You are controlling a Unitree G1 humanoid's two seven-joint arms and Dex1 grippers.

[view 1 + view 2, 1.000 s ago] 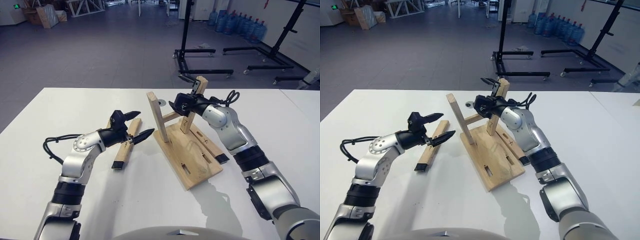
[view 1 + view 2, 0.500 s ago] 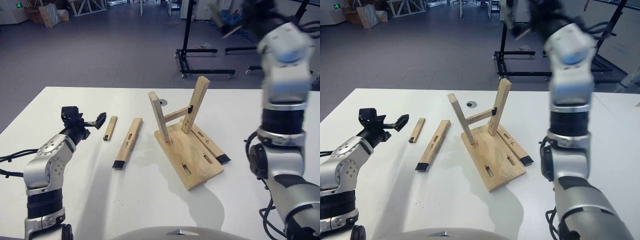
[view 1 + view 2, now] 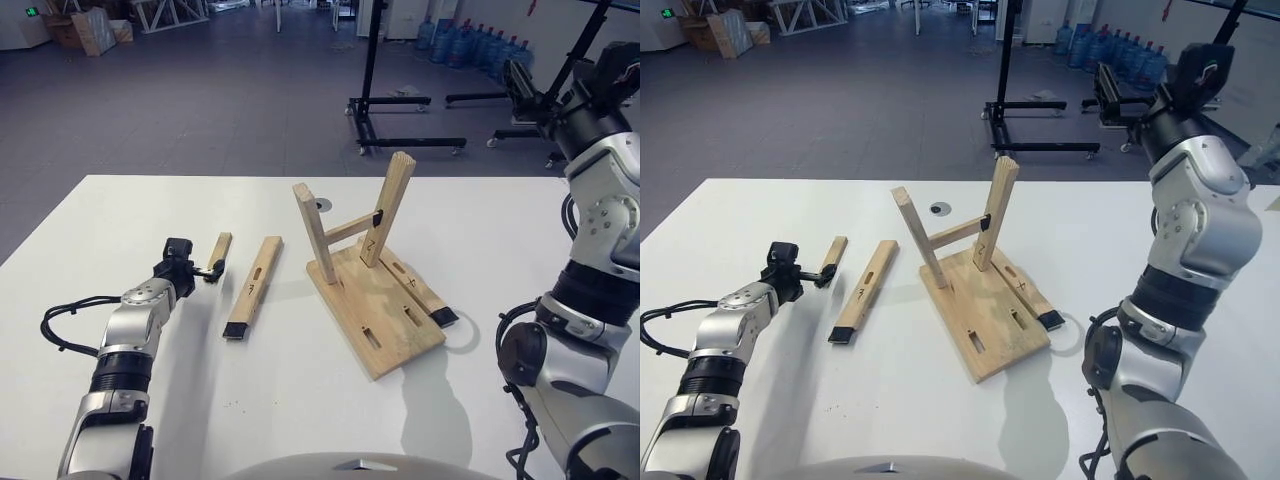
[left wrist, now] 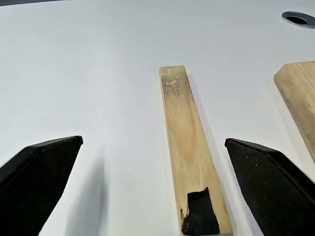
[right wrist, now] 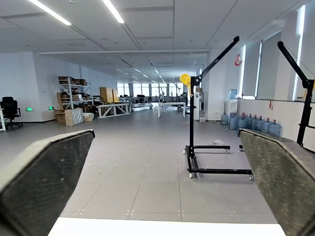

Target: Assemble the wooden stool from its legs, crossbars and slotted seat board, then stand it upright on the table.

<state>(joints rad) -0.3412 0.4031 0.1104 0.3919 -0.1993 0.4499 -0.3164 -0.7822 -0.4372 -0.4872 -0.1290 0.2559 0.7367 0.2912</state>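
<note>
1. Head views: a white table (image 3: 120, 220) fills the lower frame. Behind it is a hall with a grey floor (image 3: 200, 90), black wheeled stands (image 3: 405, 100) at upper centre and water bottles (image 3: 480, 42) at upper right.
   - At centre the seat board (image 3: 385, 320) lies flat. Two legs (image 3: 313, 232) stand up from it, joined by a crossbar (image 3: 347, 231).
   - A third leg (image 3: 422, 294) lies against the board's right edge.
   - Left of centre, a loose leg (image 3: 254, 284) and a short bar (image 3: 219, 252) lie flat, side by side but apart.
   - The left gripper (image 3: 200, 268) sits low at the short bar's near end.
   - The right gripper (image 3: 525, 85) is at upper right, well above the table.
2. Left wrist view: the left gripper (image 4: 152, 141) has its jaws spread wide, one finger (image 4: 39, 172) on each side of the short bar (image 4: 189, 147), and grips nothing.
   - Both fingers are cut off by the frame, and whether they touch the table cannot be told.
   - The frame cuts off most of the loose leg (image 4: 298, 98) and part of a hole (image 4: 298, 18) in the tabletop.
3. Right wrist view: the right gripper (image 5: 165, 142) is wide open and empty, facing the hall with its shelves (image 5: 71, 91). A thin strip of table (image 5: 167, 227) shows below.
</note>
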